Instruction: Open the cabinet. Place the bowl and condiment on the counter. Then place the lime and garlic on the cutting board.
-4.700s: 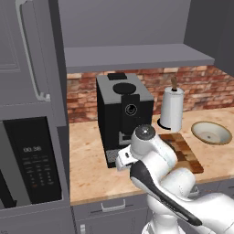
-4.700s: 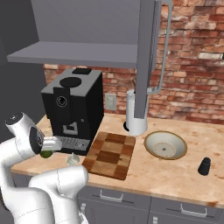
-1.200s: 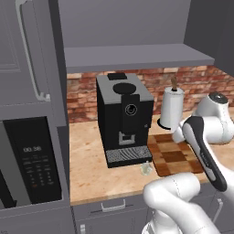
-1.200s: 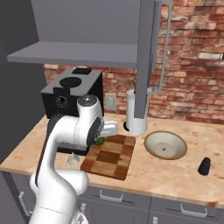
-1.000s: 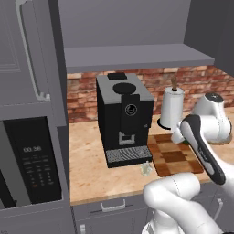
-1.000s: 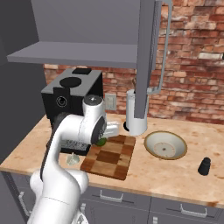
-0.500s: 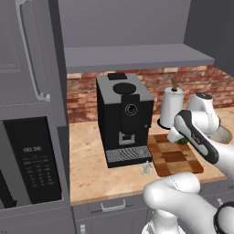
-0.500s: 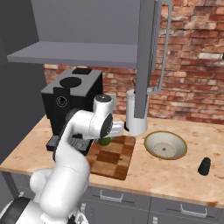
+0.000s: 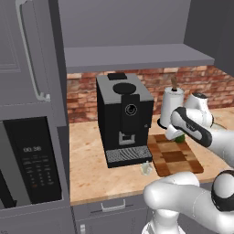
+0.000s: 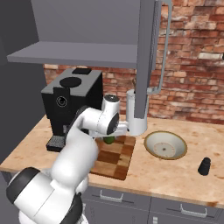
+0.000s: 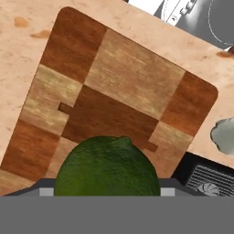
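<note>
My gripper [image 10: 110, 137] is shut on the dark-green lime [image 10: 108, 140], just above the far end of the checkered cutting board [image 10: 112, 158]. Looking down from the hand, the lime [image 11: 107, 167] hangs over the board [image 11: 119, 91], and the whitish garlic [image 11: 224, 133] lies off its edge. The garlic [image 9: 146, 168] rests on the counter [image 9: 91, 173] in front of the coffee machine. The cream bowl [image 10: 165, 145] and the small black condiment [image 10: 204, 166] stand on the counter to the right. The cabinet [image 10: 87, 52] is open, its door [image 10: 146, 57] swung out.
A black coffee machine [image 9: 123, 119] stands left of the board, its drip tray [image 11: 205, 176] close to the board's corner. A white paper-towel roll [image 9: 171, 107] stands behind the board. A microwave [image 9: 29, 160] sits in the tall unit at far left.
The arm has swung round and folded over the board. The hand, still holding the lime, has shifted a little toward the board's far end.
</note>
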Robot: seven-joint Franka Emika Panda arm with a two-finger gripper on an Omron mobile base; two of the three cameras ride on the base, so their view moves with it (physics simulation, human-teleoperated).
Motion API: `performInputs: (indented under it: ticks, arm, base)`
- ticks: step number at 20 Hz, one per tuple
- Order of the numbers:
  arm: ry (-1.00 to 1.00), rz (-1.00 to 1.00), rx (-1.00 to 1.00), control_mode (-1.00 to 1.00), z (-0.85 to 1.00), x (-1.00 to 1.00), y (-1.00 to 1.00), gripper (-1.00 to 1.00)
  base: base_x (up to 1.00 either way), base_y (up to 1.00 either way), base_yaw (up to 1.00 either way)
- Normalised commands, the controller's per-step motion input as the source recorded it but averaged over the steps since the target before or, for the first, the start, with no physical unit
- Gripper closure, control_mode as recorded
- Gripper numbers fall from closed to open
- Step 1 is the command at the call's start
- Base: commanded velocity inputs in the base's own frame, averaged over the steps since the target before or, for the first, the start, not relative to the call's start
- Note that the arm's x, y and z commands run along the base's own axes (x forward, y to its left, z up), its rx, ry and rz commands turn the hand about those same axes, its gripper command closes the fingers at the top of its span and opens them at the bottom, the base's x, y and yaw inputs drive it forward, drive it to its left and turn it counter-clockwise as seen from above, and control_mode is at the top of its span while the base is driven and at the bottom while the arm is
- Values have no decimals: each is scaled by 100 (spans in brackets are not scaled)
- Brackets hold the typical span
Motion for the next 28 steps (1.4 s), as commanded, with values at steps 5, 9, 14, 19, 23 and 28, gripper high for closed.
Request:
performInputs:
  ticks: [5,9,14,19,23,28]
  arm:
    - [0,0,1,-100,-30,22,-9,100]
    - [0,0,1,-100,-28,25,0,100]
    - [0,0,0,-100,-25,20,0,100]
    - [0,0,0,-100,-27,19,0,100]
    - [0,0,0,-100,-24,6,-1,100]
    - [0,0,0,-100,-24,0,-5,100]
  base:
    - [0,0,0]
    - [0,0,0]
    - [0,0,0]
    - [0,0,0]
    - [0,0,0]
    - [0,0,0]
